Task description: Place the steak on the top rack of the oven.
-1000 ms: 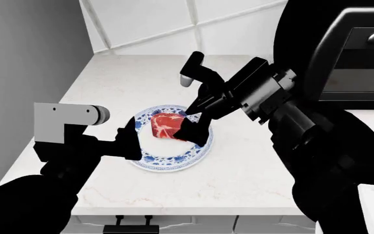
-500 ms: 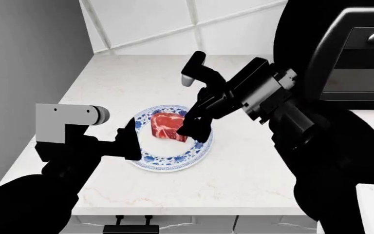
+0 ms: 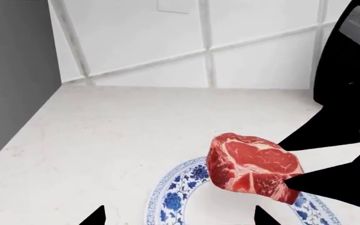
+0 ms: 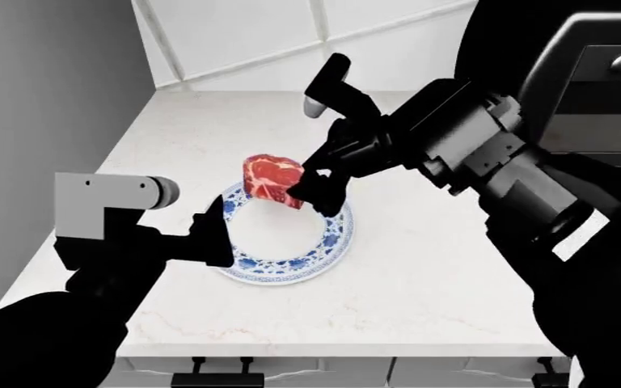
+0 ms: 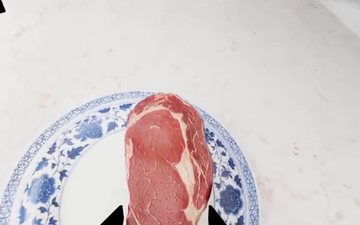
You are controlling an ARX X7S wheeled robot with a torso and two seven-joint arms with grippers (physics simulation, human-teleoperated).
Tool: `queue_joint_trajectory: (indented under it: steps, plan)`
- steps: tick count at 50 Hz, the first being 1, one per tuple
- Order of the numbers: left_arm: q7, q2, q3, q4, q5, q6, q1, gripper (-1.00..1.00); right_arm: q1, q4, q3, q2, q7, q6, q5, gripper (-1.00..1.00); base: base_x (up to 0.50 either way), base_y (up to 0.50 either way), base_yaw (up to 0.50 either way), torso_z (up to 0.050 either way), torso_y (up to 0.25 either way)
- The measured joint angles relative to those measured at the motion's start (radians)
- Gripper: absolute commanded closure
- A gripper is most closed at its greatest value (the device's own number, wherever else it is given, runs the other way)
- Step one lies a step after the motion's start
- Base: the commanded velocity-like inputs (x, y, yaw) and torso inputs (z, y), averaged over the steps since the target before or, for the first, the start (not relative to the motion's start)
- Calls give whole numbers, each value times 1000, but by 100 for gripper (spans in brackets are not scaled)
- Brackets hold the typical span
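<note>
Steak [image 4: 272, 181]: centre frame, clamped in right gripper [image 4: 308, 187], raised clear of plate [image 4: 332, 242] for carrying.
Left gripper [image 4: 211, 234]: lower left, spread, empty.

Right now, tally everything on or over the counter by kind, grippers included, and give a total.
Steak: 1, held above the plate
Blue-and-white plate: 1
Grippers: 2, right gripper shut on the steak, left gripper beside the plate
Total: 4
</note>
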Motion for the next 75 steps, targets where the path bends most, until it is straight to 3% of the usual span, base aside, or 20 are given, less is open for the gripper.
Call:
queue_joint_trajectory:
  steps: [21,40,56,75]
  plan:
    - [-53,-9,-42,62,-90,-23,15,-100,-76,-588,151,273,454,164,194,100,0,0,0,0,0]
    - [-86,-20,-65,108,-153,-29,29,-100,-164,-962,284,459,822,225,383,100,0,0,0,0,1]
    - [-118,-28,-71,139,-205,-37,28,-100,-201,-1123,354,545,975,231,492,100,-28,0,0,0,1]
    - [-140,-46,-86,163,-251,-32,32,-100,-189,-1197,365,574,1052,262,526,100,-495,68,0,0,0]
